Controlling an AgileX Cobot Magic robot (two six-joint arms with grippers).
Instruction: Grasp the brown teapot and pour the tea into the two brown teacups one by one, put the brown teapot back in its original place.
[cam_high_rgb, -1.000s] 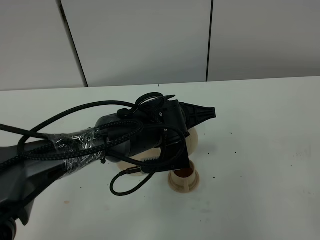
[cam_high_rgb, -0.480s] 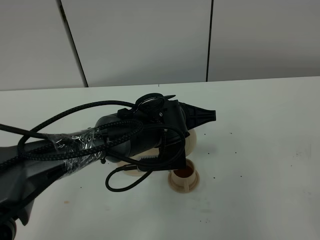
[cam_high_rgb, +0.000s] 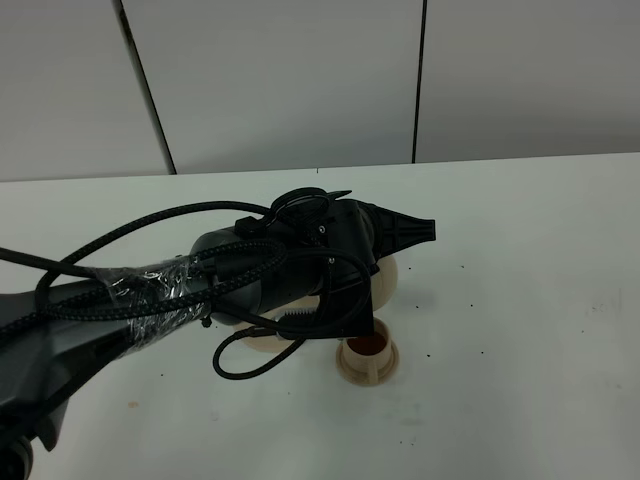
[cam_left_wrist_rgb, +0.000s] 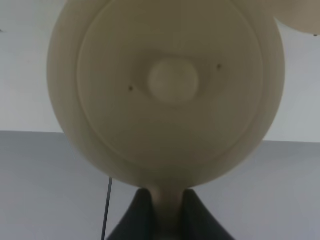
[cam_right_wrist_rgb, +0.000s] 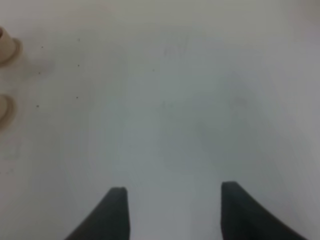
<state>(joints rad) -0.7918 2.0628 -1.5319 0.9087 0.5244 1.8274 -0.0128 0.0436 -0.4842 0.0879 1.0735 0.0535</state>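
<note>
Setting: white table (cam_high_rgb: 540, 250), grey panelled wall (cam_high_rgb: 300, 80) behind its far edge.
Left arm (cam_high_rgb: 150, 290): black, wrapped in clear film and looped with cables (cam_high_rgb: 250, 360), reaching from the near left corner of the table to its middle.
Left gripper (cam_left_wrist_rgb: 166, 192): clamped tight on the loop handle of the brown teapot (cam_left_wrist_rgb: 167, 95), one dark finger (cam_left_wrist_rgb: 137, 220) on each side of the handle.
Brown teapot, wrist view: round, light tan, lid and small knob facing the camera, filling most of the frame.
Brown teapot, high view: only a curve of its belly showing past the wrist, near the middle of the table; spout hidden.
Teacup (cam_high_rgb: 366, 360): small, tan, on the table just toward the near edge from the teapot, brown tea (cam_high_rgb: 368, 345) inside.
Tan round shape (cam_high_rgb: 258, 338): under the arm, left of the teacup; cup or plate, cannot tell.
Right gripper (cam_right_wrist_rgb: 172, 187): jaws well apart, nothing between them, above bare table.
</note>
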